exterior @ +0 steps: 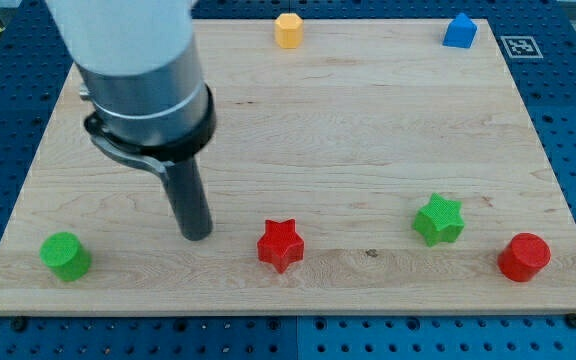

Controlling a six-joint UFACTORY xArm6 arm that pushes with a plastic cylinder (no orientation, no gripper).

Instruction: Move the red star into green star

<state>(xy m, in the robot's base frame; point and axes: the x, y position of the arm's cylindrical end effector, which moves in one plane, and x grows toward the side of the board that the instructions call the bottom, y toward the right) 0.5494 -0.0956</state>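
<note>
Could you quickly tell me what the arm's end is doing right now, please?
My tip: no gripper, holding nothing; on the board, left of the red star, not touching it.

Single camera, raised at the near long edge of the surface (368,130), looks down at a slant, close enough that the whole board fills the frame while the arm's upper body is cropped top-left.
</note>
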